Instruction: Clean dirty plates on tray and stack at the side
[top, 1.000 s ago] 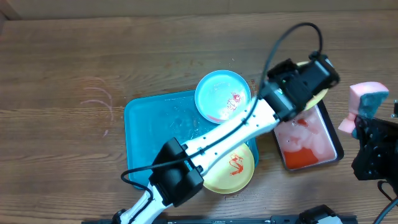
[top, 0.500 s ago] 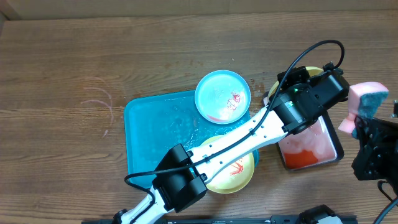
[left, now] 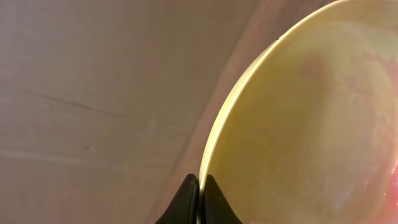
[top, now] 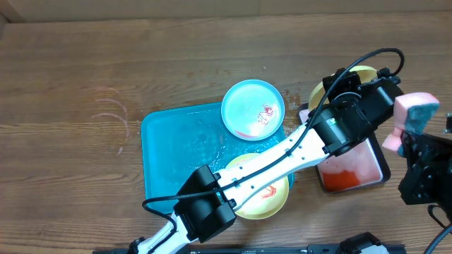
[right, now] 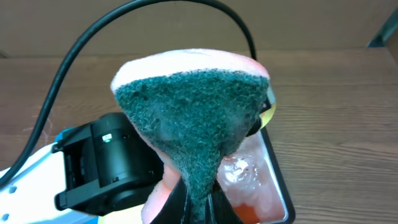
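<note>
Left gripper (left: 200, 188) is pinching shut on the rim of a yellow plate (left: 298, 124), which is hanging right of its fingertips near the small tray (top: 382, 166), while right gripper (right: 198, 208) is clamping a sponge (right: 193, 118); plate is probably handling light, stiff and wet-slick, so a rim hold suits.

Two plates (top: 253, 109) on tray (top: 169, 155), third plate (top: 357, 72) rightward.

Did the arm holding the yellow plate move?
Yes. The left tool, gripping the yellow plate, moved right, away from the blue plate and toward the sponge.
</note>
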